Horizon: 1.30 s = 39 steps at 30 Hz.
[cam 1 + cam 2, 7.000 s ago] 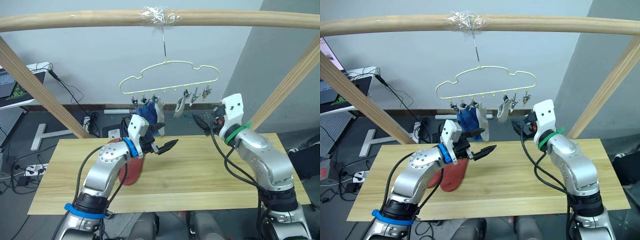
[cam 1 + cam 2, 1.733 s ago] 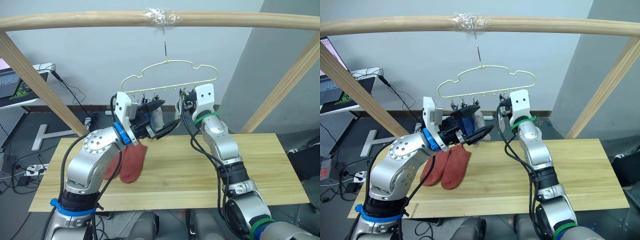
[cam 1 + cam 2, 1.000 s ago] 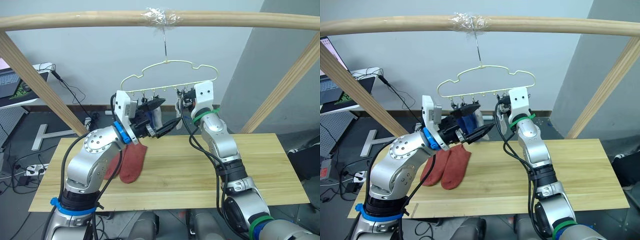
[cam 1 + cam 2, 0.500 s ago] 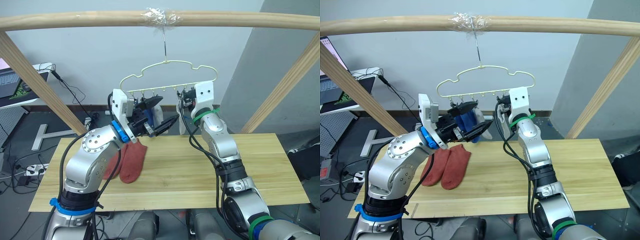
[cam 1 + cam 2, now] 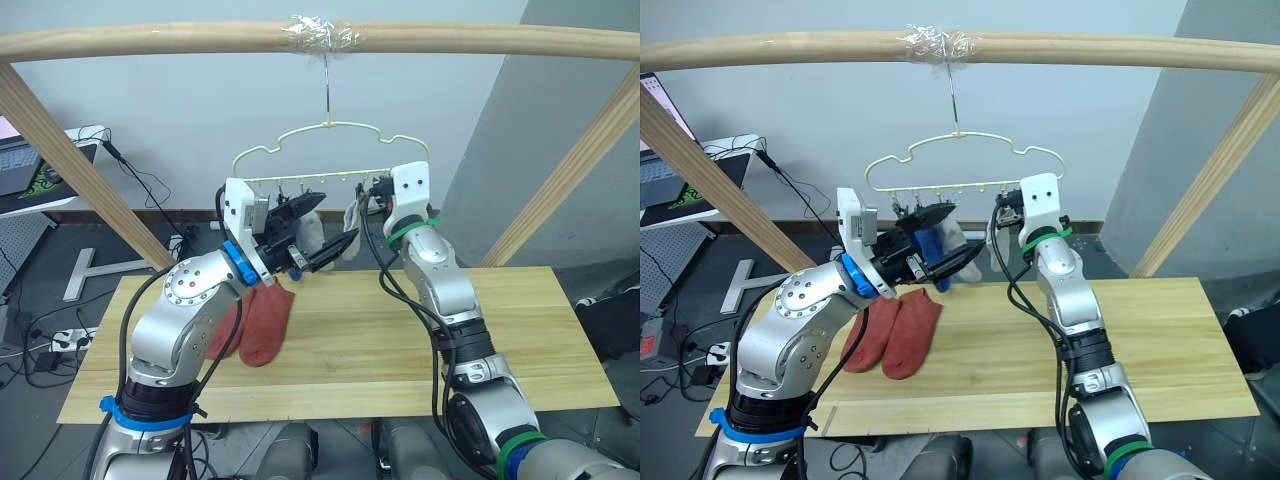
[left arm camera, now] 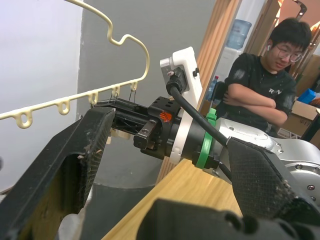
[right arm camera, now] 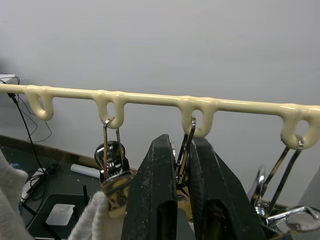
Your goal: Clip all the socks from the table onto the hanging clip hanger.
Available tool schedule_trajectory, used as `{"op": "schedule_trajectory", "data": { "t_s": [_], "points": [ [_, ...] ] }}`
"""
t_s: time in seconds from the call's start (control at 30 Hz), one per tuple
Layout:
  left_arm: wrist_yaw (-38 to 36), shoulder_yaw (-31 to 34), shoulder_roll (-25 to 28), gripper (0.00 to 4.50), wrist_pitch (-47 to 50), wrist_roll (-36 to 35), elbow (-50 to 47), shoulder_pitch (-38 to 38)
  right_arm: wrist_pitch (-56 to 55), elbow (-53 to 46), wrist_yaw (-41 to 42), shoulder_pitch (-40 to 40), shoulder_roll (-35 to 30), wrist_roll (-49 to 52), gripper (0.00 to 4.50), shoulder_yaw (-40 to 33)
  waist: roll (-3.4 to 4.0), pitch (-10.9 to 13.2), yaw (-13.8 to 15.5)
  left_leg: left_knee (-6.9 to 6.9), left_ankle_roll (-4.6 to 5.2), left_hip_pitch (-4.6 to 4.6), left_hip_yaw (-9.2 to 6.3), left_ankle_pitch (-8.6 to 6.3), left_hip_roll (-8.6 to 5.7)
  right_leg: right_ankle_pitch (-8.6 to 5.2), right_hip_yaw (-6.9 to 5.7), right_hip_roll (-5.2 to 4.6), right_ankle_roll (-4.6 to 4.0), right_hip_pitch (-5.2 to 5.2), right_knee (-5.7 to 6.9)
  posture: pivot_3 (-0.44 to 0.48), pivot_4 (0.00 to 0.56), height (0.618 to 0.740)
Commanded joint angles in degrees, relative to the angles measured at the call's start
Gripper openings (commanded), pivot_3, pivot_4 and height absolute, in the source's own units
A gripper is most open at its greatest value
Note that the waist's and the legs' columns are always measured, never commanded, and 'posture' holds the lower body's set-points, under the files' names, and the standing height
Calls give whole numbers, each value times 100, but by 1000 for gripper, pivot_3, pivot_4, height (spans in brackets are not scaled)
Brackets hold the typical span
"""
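Two rust-red socks (image 5: 262, 325) lie flat side by side on the tabletop (image 5: 400, 350), L side. Above them the L end effector (image 5: 322, 232) is raised w/ fingers spread wide, nothing held, just below the clip hanger (image 5: 330, 150). R end effector (image 7: 181, 165) is up at the hanger's lower bar, fingers pinched on a metal clip (image 7: 184, 145). Blue (image 5: 931, 250) & grey socks (image 5: 952, 238) hang from clips between the arms. Hanger's hook is taped to the wooden bar (image 5: 150, 40). A person (image 6: 257, 95) shows beyond.
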Motion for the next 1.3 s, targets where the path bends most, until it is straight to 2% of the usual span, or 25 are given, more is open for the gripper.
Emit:
{"op": "schedule_trajectory", "data": {
  "t_s": [0.03, 0.17, 0.23, 0.4, 0.57, 0.87, 1.2, 1.3],
  "points": [
    [31, 23, 14, 4163, -50, 8, -271, 39, -91, -249, 65, -68, -6, 96, 3, -34, 0, 1, 0, 0, 0, 0, 0, 0, 0, 0, 0, 0, 0, 0, 0, 63, 218, 740],
    [116, -119, 129, 4163, -73, 379, -87, 213, 28, -317, 190, -25, -118, 92, 3, -12, 0, 6, -1, -1, 1, 0, 1, 0, 0, 0, 0, 0, 0, 0, 0, 63, 218, 740],
    [285, -246, 194, 4163, -218, 846, 269, 544, 194, -385, 406, 29, -302, 104, 3, 16, 1, 8, -3, -2, 1, 0, 0, 0, 0, 0, 0, 0, 0, 0, -1, 56, 222, 740],
    [730, -432, 255, 4331, -940, 1914, 1613, 1174, 680, -721, 797, 129, -654, 224, 3, -16, 3, 21, -5, -5, 2, 2, -4, -1, 0, -1, -2, 0, -1, -1, -2, 40, 232, 740],
    [1226, -517, 71, 4331, -1391, 2584, 2709, 1221, 1074, -1011, 952, 203, -777, 351, 3, -13, 4, 34, 4, -4, 3, -2, -11, -2, 0, -1, -6, -2, -1, -1, -2, 34, 236, 740],
    [1460, -519, -361, 4331, -1160, 2811, 3951, 1076, 1495, -1318, 987, 297, -867, 431, 3, -45, -1, 66, -3, -5, 4, -6, -12, -3, -3, -1, -10, -8, 0, -1, -7, 17, 260, 740],
    [1575, -369, -425, 4331, -1352, 2910, 4740, 832, 1652, -1471, 966, 363, -822, 472, 3, 39, -2, 69, -6, -4, 4, -3, -14, -2, -3, -1, -12, -9, 1, 1, -6, 17, 262, 740],
    [1067, -541, -479, 3799, -1129, 2766, 4634, 1001, 1695, -1477, 999, 362, -842, 491, 3, 26, -2, 69, -4, -4, 4, -3, -15, -2, -4, -1, -13, -9, 1, 2, -6, 17, 258, 740]
  ]
}}
